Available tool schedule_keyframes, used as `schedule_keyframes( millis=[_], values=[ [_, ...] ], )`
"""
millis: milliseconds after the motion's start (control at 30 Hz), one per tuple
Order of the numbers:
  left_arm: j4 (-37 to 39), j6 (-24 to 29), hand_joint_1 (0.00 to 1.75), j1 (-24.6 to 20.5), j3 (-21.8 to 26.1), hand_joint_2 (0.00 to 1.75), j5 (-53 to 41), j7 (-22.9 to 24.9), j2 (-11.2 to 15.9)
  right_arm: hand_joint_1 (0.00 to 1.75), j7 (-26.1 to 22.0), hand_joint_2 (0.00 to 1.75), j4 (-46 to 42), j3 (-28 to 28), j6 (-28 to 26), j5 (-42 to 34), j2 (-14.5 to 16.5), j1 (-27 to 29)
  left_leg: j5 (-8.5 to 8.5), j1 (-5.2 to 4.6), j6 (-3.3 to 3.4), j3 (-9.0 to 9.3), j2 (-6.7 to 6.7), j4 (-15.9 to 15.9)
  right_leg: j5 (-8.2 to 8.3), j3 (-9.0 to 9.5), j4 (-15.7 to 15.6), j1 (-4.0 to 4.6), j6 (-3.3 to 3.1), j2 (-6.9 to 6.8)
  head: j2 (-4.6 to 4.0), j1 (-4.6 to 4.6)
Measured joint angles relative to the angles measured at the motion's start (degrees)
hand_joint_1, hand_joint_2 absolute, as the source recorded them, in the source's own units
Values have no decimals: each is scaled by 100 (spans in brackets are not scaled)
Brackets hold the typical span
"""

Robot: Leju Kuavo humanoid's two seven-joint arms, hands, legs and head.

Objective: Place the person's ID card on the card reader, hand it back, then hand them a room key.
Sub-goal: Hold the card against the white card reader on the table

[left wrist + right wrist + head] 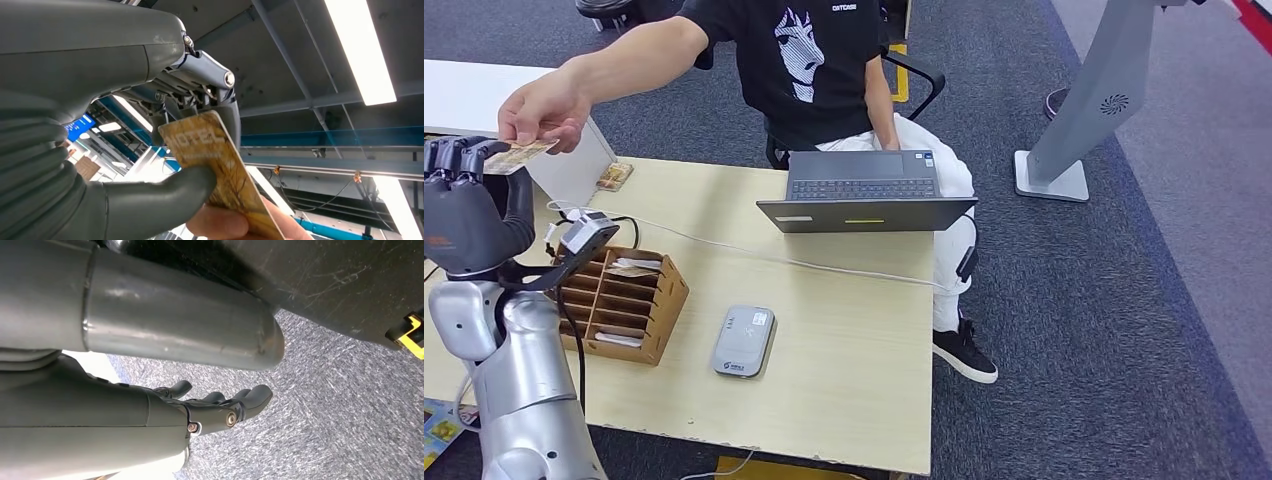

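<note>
Bright, even overhead light; ceiling strip lights [357, 50] glare; near surfaces blur.

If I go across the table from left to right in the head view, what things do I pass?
Wooden card organizer → grey card reader → open laptop.

The left arm is bent upward, its left hand [464, 205] raised above the far left part of the counter [844, 330], palm away from the robot. Its thumb and fingers [220, 100] pinch one end of a card [220, 170]; the person's hand [544, 110] holds the other end. The right hand [210, 407] hangs beside the robot's body over the carpet, fingers extended and slightly spread, holding nothing.
</note>
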Motion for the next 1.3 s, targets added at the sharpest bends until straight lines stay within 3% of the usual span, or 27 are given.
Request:
schedule_keyframes(
  millis=[733,867,1033,1200,1300],
  values=[
    [-4,0,175,146,-135,175,550,-47,-109,0,14,0,1,0,-53,-16,-20,5,0,-1,0,0,-1,1,0,-2,-2,-1,1,-1,0,1],
    [-79,-29,175,347,-850,175,999,687,-112,0,99,0,-1,0,-154,-43,-16,7,0,-1,0,-1,-1,2,0,-1,-2,-1,1,-1,0,1],
    [-386,-13,175,717,-2315,175,793,1748,125,0,156,0,-3,-1,-217,-100,20,14,0,-1,0,-1,-1,2,0,-1,-1,-1,1,-2,0,0],
    [-733,-7,175,1063,-3469,175,885,2123,365,0,170,0,-2,-2,-224,-105,53,21,-2,-1,2,-3,0,2,0,-1,-2,-1,1,-1,0,1],
    [-879,-7,175,1173,-3846,175,939,2200,483,0,168,0,-2,-2,-224,-105,64,29,-2,-1,2,-3,0,2,-1,-1,-2,-1,1,-1,0,0]
  ],
)
